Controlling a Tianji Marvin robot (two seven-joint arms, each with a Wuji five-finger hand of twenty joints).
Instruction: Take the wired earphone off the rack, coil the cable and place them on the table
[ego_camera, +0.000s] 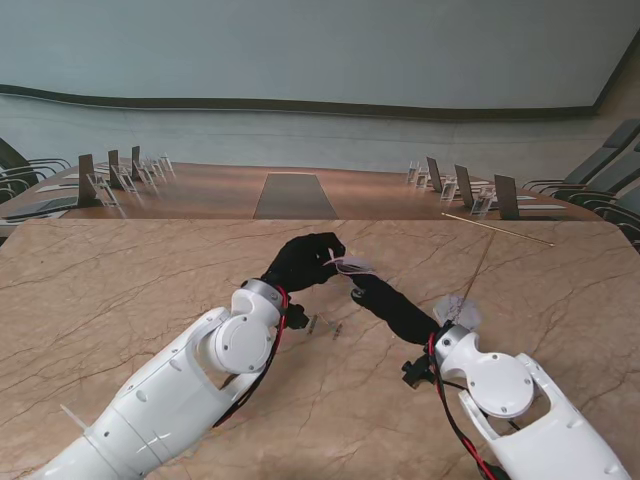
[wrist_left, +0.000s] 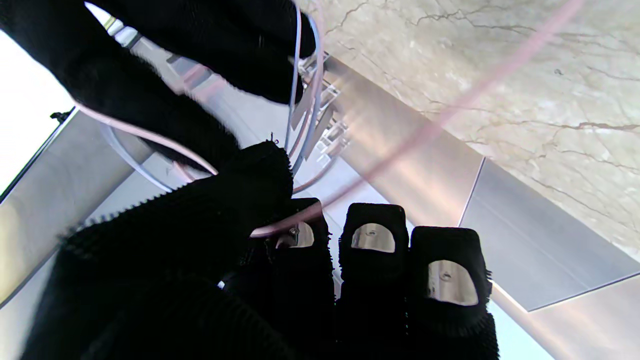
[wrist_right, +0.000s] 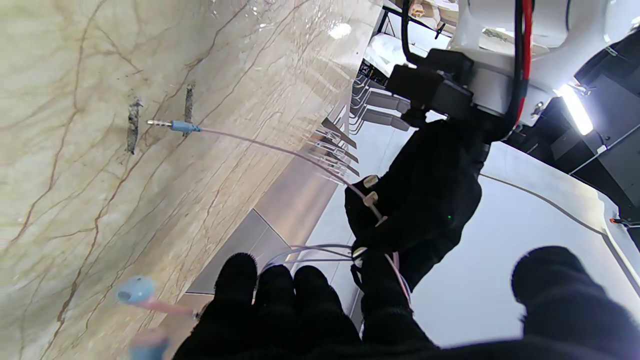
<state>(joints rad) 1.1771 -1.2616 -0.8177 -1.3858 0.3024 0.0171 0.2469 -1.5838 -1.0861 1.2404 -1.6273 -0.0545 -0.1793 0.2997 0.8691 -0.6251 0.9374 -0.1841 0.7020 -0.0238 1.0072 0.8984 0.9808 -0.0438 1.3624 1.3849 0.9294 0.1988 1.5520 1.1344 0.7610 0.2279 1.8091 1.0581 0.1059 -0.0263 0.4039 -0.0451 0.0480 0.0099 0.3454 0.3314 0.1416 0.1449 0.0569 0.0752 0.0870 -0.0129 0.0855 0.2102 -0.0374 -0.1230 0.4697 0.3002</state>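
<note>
The earphone's pale pink and blue cable (ego_camera: 350, 265) is looped between my two black-gloved hands above the middle of the table. My left hand (ego_camera: 305, 262) is shut on the loops, which wrap over my right hand's fingers; the cable (wrist_left: 300, 100) shows close up in the left wrist view. My right hand (ego_camera: 392, 305) is open near the earbud end, and a blue earbud (wrist_right: 135, 290) dangles beside its fingers (wrist_right: 280, 300). One strand trails from my left hand (wrist_right: 425, 200) to the blue plug (wrist_right: 172, 125), which lies on the marble.
The thin wire rack (ego_camera: 495, 232) stands to the right on a clear base (ego_camera: 457, 310), close to my right wrist. Marble table (ego_camera: 120, 300) spreads to both sides. Beyond its far edge is a wooden conference table with chairs and name stands.
</note>
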